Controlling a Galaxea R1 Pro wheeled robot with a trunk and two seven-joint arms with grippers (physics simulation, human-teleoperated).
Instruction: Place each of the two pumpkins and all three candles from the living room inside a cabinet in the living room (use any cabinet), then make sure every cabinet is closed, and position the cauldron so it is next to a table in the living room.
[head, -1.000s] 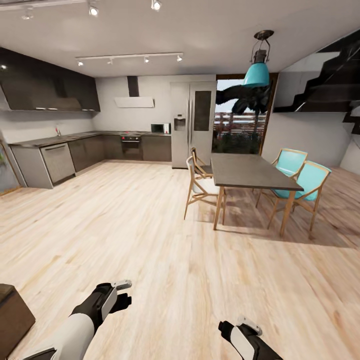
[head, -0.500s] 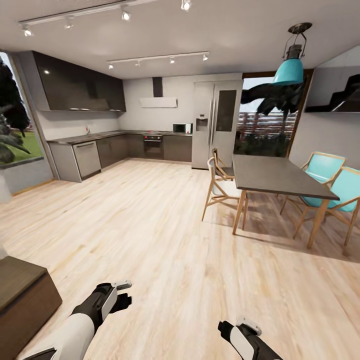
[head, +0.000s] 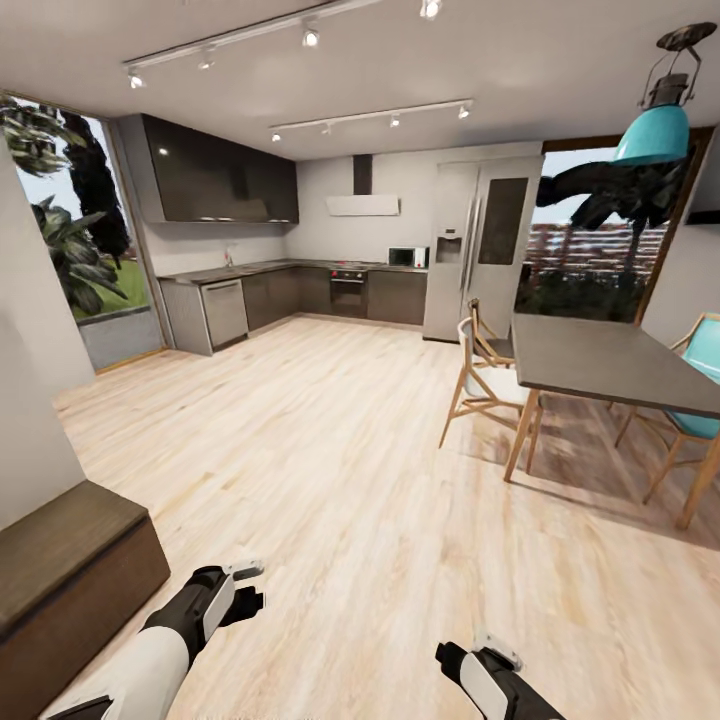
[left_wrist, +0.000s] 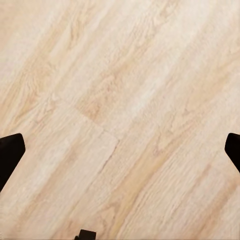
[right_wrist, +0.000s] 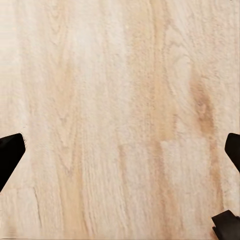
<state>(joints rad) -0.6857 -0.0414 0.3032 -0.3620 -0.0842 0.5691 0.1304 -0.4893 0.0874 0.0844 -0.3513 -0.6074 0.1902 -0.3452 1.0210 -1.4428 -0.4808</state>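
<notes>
pale wood-plank flooring (head: 330, 470) runs from the robot's base across an open room to a grey kitchen run with dark wall cupboards (head: 290, 290) and a tall steel fridge (head: 478, 250) on the far wall. to the robot's right stands a dark grey dining table on wooden legs (head: 600, 365), with a light wooden chair (head: 478, 375) tucked against its near end and a turquoise chair (head: 700, 385) on its far side; a turquoise pendant lamp (head: 655, 125) hangs above it. that table is a tall dining one, so it is probably not the one the cauldron belongs beside.

low at the robot's left, against a white wall, sits a dark-brown wooden unit (head: 65, 580) with a flat top; it may be the cabinet the task names, though only one end shows and no drawer fronts can be made out. no pumpkins, candles or cauldron are visible, so the robot appears to be travelling in search of them.

the left gripper (left_wrist: 120, 150) and the right gripper (right_wrist: 120, 150) are both carried low and close to the body, pointed down at bare floor, a tucked pose that suits driving. in each wrist view the dark fingertips sit at opposite edges with nothing between them, so both claws are released and carry nothing.
</notes>
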